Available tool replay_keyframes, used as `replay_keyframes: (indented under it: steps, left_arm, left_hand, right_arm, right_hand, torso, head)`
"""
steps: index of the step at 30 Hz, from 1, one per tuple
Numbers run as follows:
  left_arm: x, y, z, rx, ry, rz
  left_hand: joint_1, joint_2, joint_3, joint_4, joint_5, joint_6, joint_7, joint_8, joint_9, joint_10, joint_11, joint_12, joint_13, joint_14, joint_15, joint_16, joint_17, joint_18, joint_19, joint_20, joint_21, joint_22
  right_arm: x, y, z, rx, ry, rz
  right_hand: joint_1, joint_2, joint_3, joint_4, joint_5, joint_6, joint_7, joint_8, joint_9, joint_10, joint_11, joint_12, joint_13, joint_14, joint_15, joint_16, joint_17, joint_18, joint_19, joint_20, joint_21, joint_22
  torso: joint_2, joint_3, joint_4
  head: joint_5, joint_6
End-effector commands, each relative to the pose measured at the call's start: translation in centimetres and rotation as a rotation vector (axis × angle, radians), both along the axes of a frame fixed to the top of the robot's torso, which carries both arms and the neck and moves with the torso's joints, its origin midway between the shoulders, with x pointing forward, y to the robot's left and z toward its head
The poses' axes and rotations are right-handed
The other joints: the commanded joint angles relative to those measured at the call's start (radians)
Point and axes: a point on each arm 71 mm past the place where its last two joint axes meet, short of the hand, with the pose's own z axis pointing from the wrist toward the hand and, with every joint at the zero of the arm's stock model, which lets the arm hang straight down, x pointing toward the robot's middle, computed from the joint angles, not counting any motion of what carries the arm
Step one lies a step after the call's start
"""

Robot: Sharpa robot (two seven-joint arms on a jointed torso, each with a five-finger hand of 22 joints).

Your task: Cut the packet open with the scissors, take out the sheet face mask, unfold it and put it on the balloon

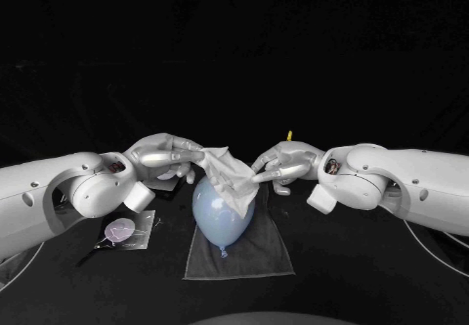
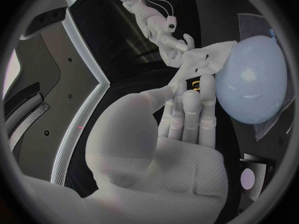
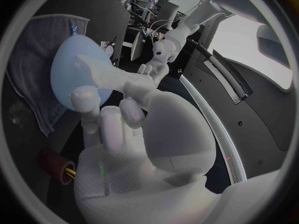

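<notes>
The task looks to be in its last stretch. The flat dark packet with a pale pink round print [image 1: 127,231] lies on the black table [image 1: 391,284] just beside the left arm, apart from both hands. Since the thin white sheet face mask [image 1: 227,175] is out in the open, the cutting and the taking out can be judged done.

The mask hangs between the two hands, above the upper end of the pale blue balloon [image 1: 223,211], and its lower folds touch the balloon's top. The balloon itself lies on a grey cloth strip [image 1: 245,261] with its knotted end towards the robot.

The left hand [image 1: 161,159] is clamped on the mask's upper left edge, its fingers drawn together on the sheet. The right hand [image 1: 283,164] pinches the opposite edge between thumb and finger, and its other fingers are loosely curled.

The sheet is partly spread but still has some folds, so the unfolding appears only partly done. In the left wrist view it shows as a sheet stretched between the hands, with holes visible.

What seems left is to spread the sheet flat between the hands, lay it over the balloon's rounded surface and let go. The balloon looks light and may roll on the cloth if the mask drags against it.
</notes>
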Motion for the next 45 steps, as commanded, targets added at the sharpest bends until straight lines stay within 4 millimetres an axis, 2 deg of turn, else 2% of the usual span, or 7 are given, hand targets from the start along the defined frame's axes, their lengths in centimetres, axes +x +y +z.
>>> replay_keyframes:
  steps: [1, 21, 26, 32, 33, 39, 45]
  left_arm:
    - [1.0, 0.8, -0.1, 0.039, -0.051, 0.104]
    - [4.2, 1.4, -1.1, 0.125, -0.048, 0.237]
    - [4.2, 1.0, -1.3, 0.142, -0.026, 0.23]
    - [4.1, 0.8, -1.8, 0.171, 0.026, 0.217]
    - [4.0, 0.7, -1.8, 0.176, 0.036, 0.214]
    - [4.1, 0.8, -2.3, 0.217, 0.087, 0.228]
    - [4.4, 1.0, -2.5, 0.24, 0.107, 0.269]
  left_hand:
    - [0.013, 0.001, -0.001, -0.006, 0.003, 0.006, 0.001, 0.003, 0.102, 0.006, 0.001, -0.004, 0.002, 0.005, -0.001, 0.005, 0.001, 0.008, 0.006, 0.002, 0.006, 0.001]
    - [0.014, 0.0, -0.001, -0.006, 0.003, 0.008, 0.001, 0.003, 0.102, 0.009, 0.0, -0.004, 0.002, 0.01, -0.002, 0.006, 0.005, 0.008, 0.008, 0.002, 0.007, 0.001]
    - [0.014, -0.001, -0.001, -0.006, 0.003, 0.009, 0.001, 0.003, 0.102, 0.01, 0.0, -0.004, 0.003, 0.013, -0.002, 0.007, 0.008, 0.008, 0.009, 0.001, 0.007, 0.001]
    - [0.017, -0.008, 0.006, -0.012, 0.004, 0.012, 0.001, 0.001, 0.102, 0.013, -0.001, -0.007, 0.003, 0.018, -0.004, 0.005, 0.007, 0.009, 0.013, -0.001, 0.01, 0.002]
    - [0.017, -0.009, 0.007, -0.013, 0.004, 0.013, 0.002, 0.001, 0.102, 0.013, -0.001, -0.008, 0.003, 0.017, -0.004, 0.004, 0.003, 0.008, 0.014, -0.001, 0.01, 0.002]
    - [-0.013, -0.027, 0.009, 0.001, 0.003, 0.009, 0.007, -0.009, 0.099, 0.008, 0.005, -0.018, 0.003, 0.009, 0.001, -0.008, -0.023, 0.007, 0.014, 0.001, 0.008, 0.0]
    - [-0.082, -0.072, -0.023, 0.051, 0.003, -0.071, 0.031, -0.067, 0.068, -0.006, 0.022, -0.031, 0.006, 0.005, 0.016, -0.014, -0.037, 0.005, 0.012, 0.014, -0.009, -0.012]
  right_arm:
    - [1.5, -0.5, 0.0, -0.036, -0.112, -0.109]
    - [5.1, 2.1, -1.0, -0.17, -0.313, -0.135]
    - [5.4, 2.4, -1.5, -0.201, -0.3, -0.128]
    - [5.3, 2.6, -2.0, -0.225, -0.28, -0.128]
    - [5.3, 2.6, -2.1, -0.23, -0.274, -0.128]
    - [5.3, 2.3, -2.5, -0.264, -0.247, -0.145]
    - [5.4, 2.0, -2.7, -0.278, -0.238, -0.169]
  right_hand:
    - [-0.004, 0.002, 0.002, -0.003, 0.003, 0.008, 0.003, 0.004, 0.002, 0.004, -0.001, 0.001, -0.003, 0.003, -0.001, 0.004, -0.003, 0.01, 0.004, 0.001, 0.003, -0.002]
    - [-0.009, 0.001, 0.001, -0.003, 0.003, 0.003, 0.004, 0.005, 0.003, -0.003, 0.0, -0.009, -0.015, -0.004, -0.001, -0.001, -0.016, 0.012, -0.003, 0.001, -0.01, -0.01]
    - [-0.027, -0.01, -0.015, -0.001, 0.003, -0.021, 0.008, 0.005, 0.004, -0.059, 0.005, -0.078, -0.089, -0.045, 0.004, -0.028, -0.081, 0.026, -0.046, 0.005, -0.083, -0.057]
    - [-0.063, -0.047, -0.06, 0.017, 0.006, -0.109, 0.052, -0.04, -0.019, -0.279, 0.044, -0.283, -0.307, -0.22, 0.039, -0.132, -0.303, 0.045, -0.151, 0.031, -0.238, -0.152]
    - [-0.074, -0.059, -0.071, 0.024, 0.006, -0.144, 0.067, -0.063, -0.031, -0.331, 0.061, -0.321, -0.347, -0.28, 0.052, -0.166, -0.369, 0.043, -0.168, 0.043, -0.256, -0.16]
    - [-0.094, -0.086, -0.129, 0.068, 0.011, -0.235, 0.106, -0.114, -0.063, -0.413, 0.098, -0.318, -0.377, -0.455, 0.091, -0.237, -0.534, 0.048, -0.212, 0.084, -0.324, -0.201]
    - [-0.09, -0.094, -0.166, 0.101, 0.012, -0.287, 0.123, -0.123, -0.074, -0.46, 0.116, -0.308, -0.408, -0.501, 0.109, -0.239, -0.561, 0.05, -0.228, 0.104, -0.367, -0.233]
  torso:
    - [0.004, 0.0007, -0.0017]
    - [0.003, 0.0004, -0.0008]
    - [0.004, 0.0002, -0.0008]
    - [0.004, 0.0016, -0.0006]
    - [0.003, 0.0016, -0.0008]
    - [0.003, 0.0015, -0.002]
    - [0.004, 0.0015, -0.0015]
  head:
    - [0.004, -0.008]
    - [0.006, -0.045]
    - [0.001, -0.049]
    - [-0.001, -0.053]
    - [-0.002, -0.054]
    - [-0.003, -0.054]
    - [-0.003, -0.055]
